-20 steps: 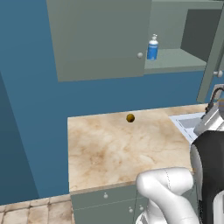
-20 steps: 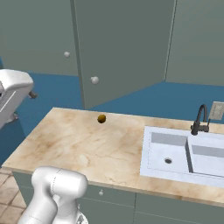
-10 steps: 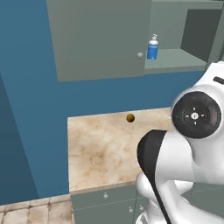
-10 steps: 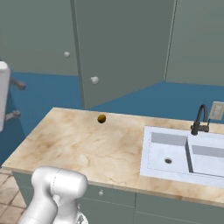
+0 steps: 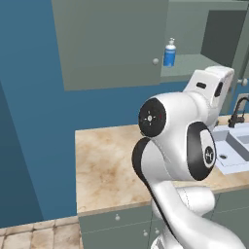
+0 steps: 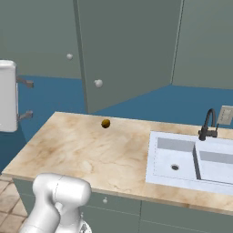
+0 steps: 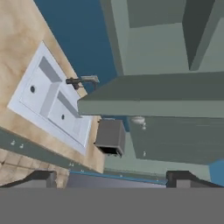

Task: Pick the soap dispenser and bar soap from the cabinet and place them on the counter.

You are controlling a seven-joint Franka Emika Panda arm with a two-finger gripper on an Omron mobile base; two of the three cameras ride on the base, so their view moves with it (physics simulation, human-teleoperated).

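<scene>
Above the table [image 5: 104, 160], the cabinet [image 5: 107, 44] hangs against the blue wall; its door stands swung out, exposing the inner shelf. On that shelf, just inside the edge of the opening and beside the round door knob [image 5: 155, 61], the soap dispenser [image 5: 169, 53] stands upright, blue with a white pump top. Between the cabinet's underside and the table runs a band of open wall. Toward the sink [image 6: 191, 159], the marble top lies bare except for a small dark-yellow ball [image 6: 105, 123] resting near the back edge, below the cabinet door. A black faucet [image 6: 207, 126] rises at the sink's rear rim. Below the cabinet, the arm folds upward in front of the table, its bulky joints covering much of the right part of the table in the left base view. Seen from the hand, the jaws stand released, tips wide apart at the lower edge, facing the cabinet's underside and interior with nothing between them. Relative to the cabinet shelf, the soap dispenser remains well apart from the jaws. Bar soap cannot be made out.
</scene>
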